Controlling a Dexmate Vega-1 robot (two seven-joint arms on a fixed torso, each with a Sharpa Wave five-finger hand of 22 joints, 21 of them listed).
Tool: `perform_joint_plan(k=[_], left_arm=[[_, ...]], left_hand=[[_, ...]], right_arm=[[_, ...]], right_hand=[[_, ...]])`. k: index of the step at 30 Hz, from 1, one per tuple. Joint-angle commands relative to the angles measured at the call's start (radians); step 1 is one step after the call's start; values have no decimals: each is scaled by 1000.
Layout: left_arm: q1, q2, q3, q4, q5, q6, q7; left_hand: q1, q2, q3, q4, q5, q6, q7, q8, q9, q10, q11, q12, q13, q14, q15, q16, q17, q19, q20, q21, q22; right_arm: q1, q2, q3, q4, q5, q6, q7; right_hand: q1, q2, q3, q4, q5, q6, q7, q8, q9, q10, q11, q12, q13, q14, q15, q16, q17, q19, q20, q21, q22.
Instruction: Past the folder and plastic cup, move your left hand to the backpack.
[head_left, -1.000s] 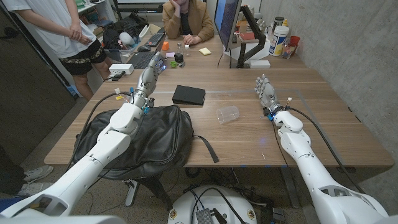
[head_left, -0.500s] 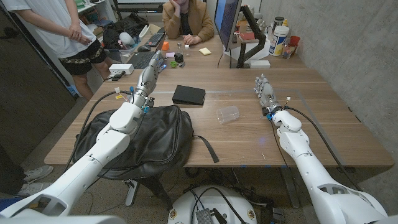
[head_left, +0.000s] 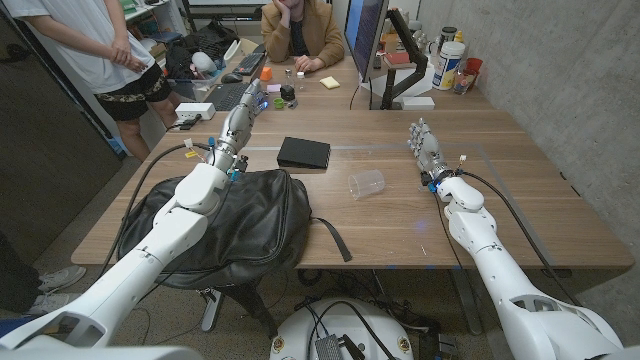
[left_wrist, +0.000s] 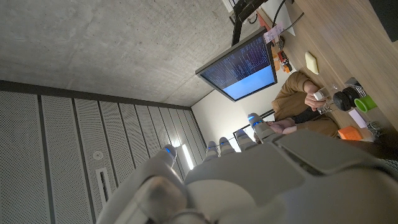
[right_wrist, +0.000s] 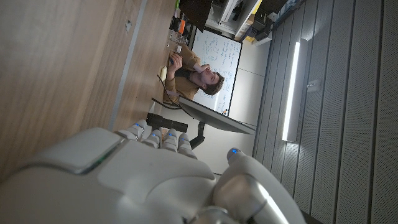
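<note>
A black backpack (head_left: 235, 225) lies on the table's near left, a strap trailing toward the middle. My left forearm reaches over its far edge, and my left hand (head_left: 240, 118) is raised beyond it with straight fingers, holding nothing. The black folder (head_left: 303, 152) lies just right of that hand. A clear plastic cup (head_left: 367, 183) lies on its side in the table's middle. My right hand (head_left: 426, 146) points forward, about level, on the right, fingers apart and empty. The left wrist view shows my left hand (left_wrist: 249, 174) pointing at the ceiling and a monitor.
A monitor (head_left: 364, 40) on an arm stands at the table's far edge, with bottles (head_left: 449, 60) to its right. A seated person (head_left: 300, 30) is behind the table and another person (head_left: 95, 50) stands at the far left. A keyboard (head_left: 232, 95) lies near my left fingertips.
</note>
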Motion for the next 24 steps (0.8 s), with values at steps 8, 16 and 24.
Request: perform_joint_plan(k=[8, 16, 24], left_arm=[[12, 14, -9, -17, 14, -7, -6], [15, 18, -13, -23, 22, -16, -10], [21, 24, -18, -29, 38, -24, -6]], left_hand=[[17, 51, 10, -4, 2, -151, -5, 9, 3, -149, -1, 4, 5, -152, -74, 0, 2, -41, -75, -8, 5], [22, 50, 12, -5, 2, -151, -5, 9, 3, -148, -1, 4, 5, -152, -73, 0, 2, -40, -74, -10, 5], [28, 50, 15, -6, 3, -151, -4, 8, 3, -148, 0, 4, 5, -152, -71, -1, 2, -39, -73, -12, 5]], right_arm=[[5, 2, -11, 1, -13, 15, -13], [4, 0, -15, -2, -18, 15, -20], [4, -1, -19, -8, -21, 14, -24]], right_hand=[[-5, 112, 5, 0, 0, 31, -22, 17, 5, 6, 3, 3, 3, -61, -19, 8, 4, -2, -90, -2, 5], [-5, 112, 5, 0, 0, 32, -23, 16, 5, 8, 2, 3, 3, -60, -18, 8, 3, -4, -89, -3, 5], [-5, 111, 5, 0, 0, 33, -24, 15, 6, 8, 1, 3, 3, -59, -18, 8, 3, -5, -89, -4, 5]])
